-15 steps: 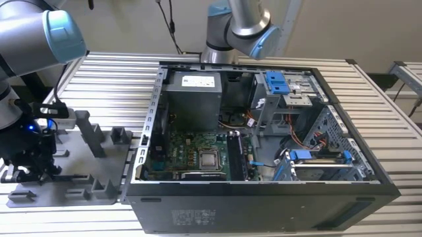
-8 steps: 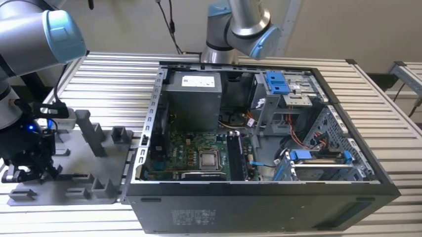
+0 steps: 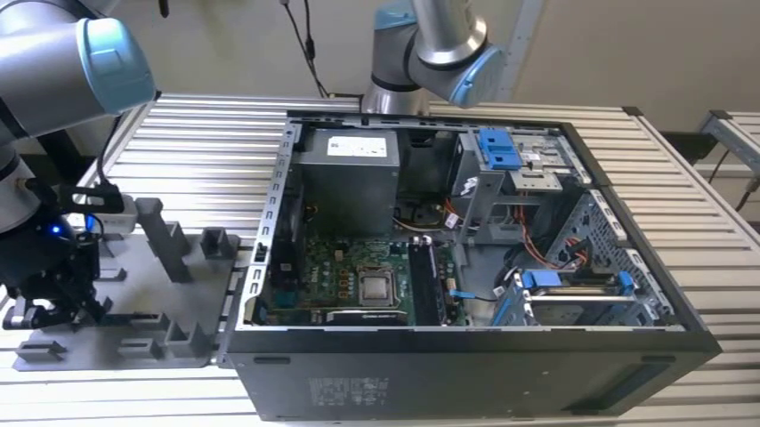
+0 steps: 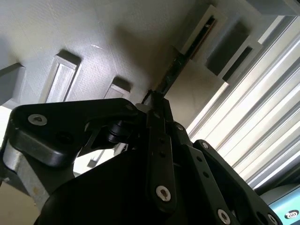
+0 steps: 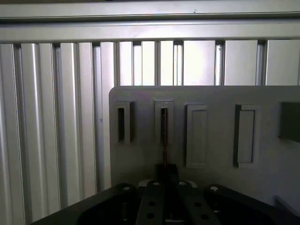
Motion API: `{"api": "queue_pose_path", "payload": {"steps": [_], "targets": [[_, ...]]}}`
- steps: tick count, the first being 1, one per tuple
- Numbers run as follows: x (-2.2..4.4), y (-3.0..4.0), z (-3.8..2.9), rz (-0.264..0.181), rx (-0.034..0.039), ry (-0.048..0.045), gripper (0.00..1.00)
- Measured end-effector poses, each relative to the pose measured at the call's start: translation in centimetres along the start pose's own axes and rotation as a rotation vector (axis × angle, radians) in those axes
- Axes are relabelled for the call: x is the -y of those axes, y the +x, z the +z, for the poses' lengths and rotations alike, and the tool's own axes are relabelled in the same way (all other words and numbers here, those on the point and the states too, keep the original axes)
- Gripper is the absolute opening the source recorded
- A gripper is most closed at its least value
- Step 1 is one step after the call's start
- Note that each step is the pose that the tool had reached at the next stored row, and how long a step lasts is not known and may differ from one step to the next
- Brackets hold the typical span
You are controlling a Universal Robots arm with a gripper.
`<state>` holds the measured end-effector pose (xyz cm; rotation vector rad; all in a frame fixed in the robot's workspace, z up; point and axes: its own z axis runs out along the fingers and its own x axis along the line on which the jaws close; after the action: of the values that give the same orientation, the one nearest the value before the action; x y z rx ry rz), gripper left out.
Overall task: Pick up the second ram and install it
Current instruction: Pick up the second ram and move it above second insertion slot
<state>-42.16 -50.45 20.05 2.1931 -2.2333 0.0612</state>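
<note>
In both wrist views the second ram (image 5: 164, 138) (image 4: 180, 61) shows edge-on as a thin dark strip. It stands in a narrow slot of the grey tray (image 5: 211, 96) (image 4: 93, 28). My gripper (image 5: 164, 171) (image 4: 154, 101) is shut on the near end of the strip, fingers pressed together around it. The far end of the strip still sits inside the slot block. In the exterior view the gripper (image 3: 53, 307) hangs low over the tray (image 3: 155, 267) at that view's left, and its dark body hides only the near end of the ram.
An open computer case (image 3: 475, 365) lies at the exterior view's right of the tray, with the green motherboard (image 3: 344, 276) and its long black slots (image 3: 425, 283) inside. A second arm (image 3: 428, 44) stands behind the case. The table top (image 3: 202, 151) is ribbed metal.
</note>
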Motion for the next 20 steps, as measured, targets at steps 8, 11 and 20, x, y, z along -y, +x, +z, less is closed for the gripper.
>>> {"api": "queue_pose_path", "payload": {"steps": [8, 11, 20], "targets": [[0.00, 0.01, -0.33, 0.000, 0.0000, -0.0002, 0.13], [0.02, 0.03, -0.91, 0.000, 0.0000, 0.0000, 0.13], [0.05, 0.07, -2.27, 0.000, 0.0001, 0.0001, 0.13]]}}
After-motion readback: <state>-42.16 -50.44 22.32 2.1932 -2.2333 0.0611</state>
